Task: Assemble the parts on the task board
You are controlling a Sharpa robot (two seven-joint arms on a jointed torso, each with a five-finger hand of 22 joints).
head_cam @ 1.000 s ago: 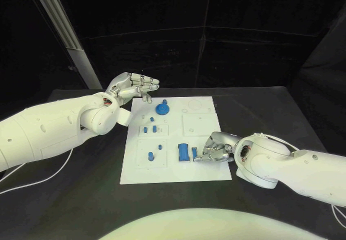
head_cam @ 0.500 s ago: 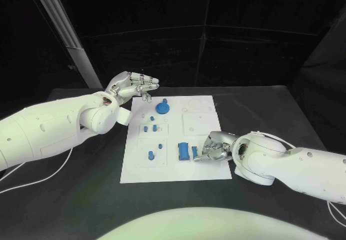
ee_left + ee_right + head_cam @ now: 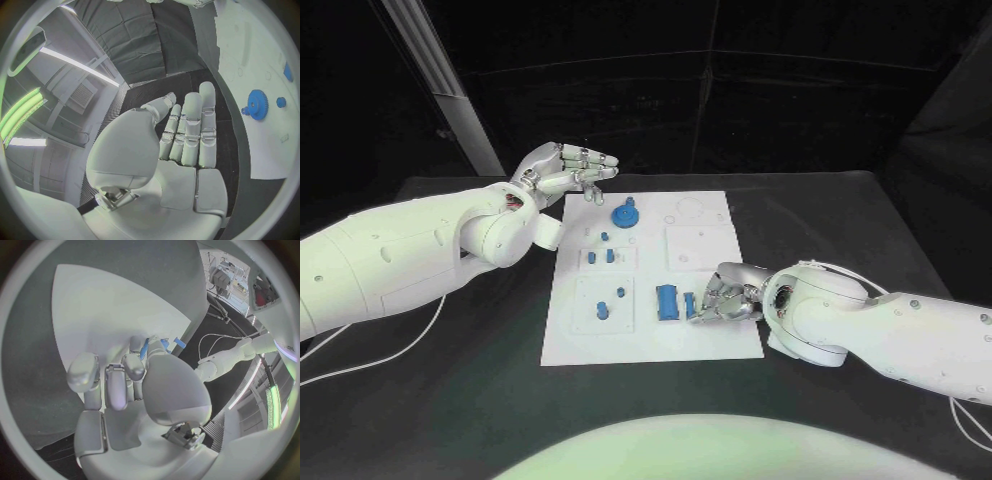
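There are no words, numbers, labels or signs to read in these pictures. The white board (image 3: 653, 280) has only faint outlines on it, with no letters. The blue parts (image 3: 668, 301) are plain too.

A robotics lab or test cell: a matte black worktop (image 3: 473, 400) hemmed by black fabric curtains (image 3: 733, 90), with long ceiling strip lights (image 3: 78, 65) overhead at ten o'clock.
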